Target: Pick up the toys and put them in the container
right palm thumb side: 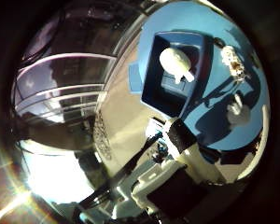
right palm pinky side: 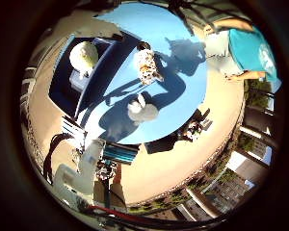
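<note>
A dark blue container (right palm thumb side: 149,79) stands at one side of a round light blue table (right palm pinky side: 178,34). A cream plush toy (right palm thumb side: 177,63) lies inside it, also seen in the little finger side view (right palm pinky side: 84,56). A brown-spotted white toy (right palm pinky side: 146,65) and a white-grey toy (right palm pinky side: 142,109) lie on the table beside the container. My right hand (right palm thumb side: 173,154) is high above the table's edge, away from all the toys. Its white and black fingers lie relaxed at the view's rim with nothing between them.
Tan floor (right palm pinky side: 217,120) surrounds the table. The arm's shadow falls across the tabletop between the toys. Metal rails (right palm thumb side: 61,93) and other structures stand beyond the table's edge.
</note>
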Available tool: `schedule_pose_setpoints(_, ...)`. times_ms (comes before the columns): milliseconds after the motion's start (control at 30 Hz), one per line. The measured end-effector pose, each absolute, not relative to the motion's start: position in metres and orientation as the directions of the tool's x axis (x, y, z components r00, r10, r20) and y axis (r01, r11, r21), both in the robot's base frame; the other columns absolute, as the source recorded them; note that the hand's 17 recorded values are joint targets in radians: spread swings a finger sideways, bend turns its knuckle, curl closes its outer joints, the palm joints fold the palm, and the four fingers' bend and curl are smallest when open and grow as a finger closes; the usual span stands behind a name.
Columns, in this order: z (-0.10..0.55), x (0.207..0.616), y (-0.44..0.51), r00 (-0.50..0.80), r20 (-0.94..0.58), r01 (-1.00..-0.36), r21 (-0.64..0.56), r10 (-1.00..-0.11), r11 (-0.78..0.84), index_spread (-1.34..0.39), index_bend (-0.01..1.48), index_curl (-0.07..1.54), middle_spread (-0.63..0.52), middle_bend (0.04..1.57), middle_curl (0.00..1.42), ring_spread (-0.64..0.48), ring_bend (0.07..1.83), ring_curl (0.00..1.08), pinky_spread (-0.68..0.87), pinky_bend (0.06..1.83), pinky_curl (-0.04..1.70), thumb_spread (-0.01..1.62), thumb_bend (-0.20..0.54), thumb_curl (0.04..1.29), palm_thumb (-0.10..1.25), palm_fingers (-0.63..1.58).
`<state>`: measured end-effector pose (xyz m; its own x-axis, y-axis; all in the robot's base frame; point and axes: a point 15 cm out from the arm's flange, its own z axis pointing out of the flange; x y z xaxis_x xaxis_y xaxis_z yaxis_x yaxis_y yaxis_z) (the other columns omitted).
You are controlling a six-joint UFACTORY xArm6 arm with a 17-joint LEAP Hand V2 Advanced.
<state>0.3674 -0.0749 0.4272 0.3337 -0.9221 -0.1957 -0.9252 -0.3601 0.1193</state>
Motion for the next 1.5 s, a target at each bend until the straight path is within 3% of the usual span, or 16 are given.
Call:
schedule_pose_setpoints(300,0.381,0.346,-0.185,0.266,-0.156,-0.924,0.241,-0.951,-0.298,-0.25,0.14,0.27,0.09,0.18,0.35,0.28,0.45,0.32,0.46,0.87,0.16,1.16,-0.023,0.34,0.59,-0.02)
schedule_pose_setpoints(467,0.318,0.324,-0.215,0.255,-0.148,-0.891,0.348,-0.956,-0.292,-0.23,0.16,0.26,0.08,0.18,0.34,0.27,0.44,0.31,0.45,0.83,0.15,1.16,-0.025,0.33,0.59,0.0)
schedule_pose_setpoints(667,0.247,0.31,-0.236,0.308,-0.082,-0.868,0.383,-0.948,-0.315,-0.2,0.17,0.26,0.07,0.18,0.34,0.26,0.41,0.31,0.44,0.77,0.14,1.16,-0.025,0.33,0.6,0.02)
schedule_pose_setpoints(900,0.194,0.302,-0.239,0.343,-0.041,-0.867,0.37,-0.939,-0.333,-0.16,0.17,0.26,0.06,0.17,0.33,0.26,0.39,0.31,0.44,0.75,0.14,1.15,-0.024,0.33,0.62,0.06)
schedule_pose_setpoints(1333,0.151,0.347,-0.221,0.342,0.061,-0.911,0.267,-0.938,-0.315,-0.1,0.19,0.28,0.01,0.17,0.32,0.24,0.38,0.31,0.44,0.69,0.13,1.12,-0.023,0.35,0.69,0.16)
schedule_pose_setpoints(1433,0.146,0.348,-0.217,0.333,0.057,-0.912,0.27,-0.941,-0.307,-0.09,0.2,0.29,-0.02,0.2,0.33,0.23,0.42,0.32,0.43,0.67,0.12,1.11,-0.022,0.35,0.71,0.31)
schedule_pose_setpoints(1500,0.146,0.35,-0.216,0.333,0.058,-0.914,0.267,-0.941,-0.307,-0.14,0.18,0.28,-0.09,0.3,0.36,0.18,0.61,0.35,0.41,0.7,0.09,1.1,-0.015,0.36,0.75,0.71)
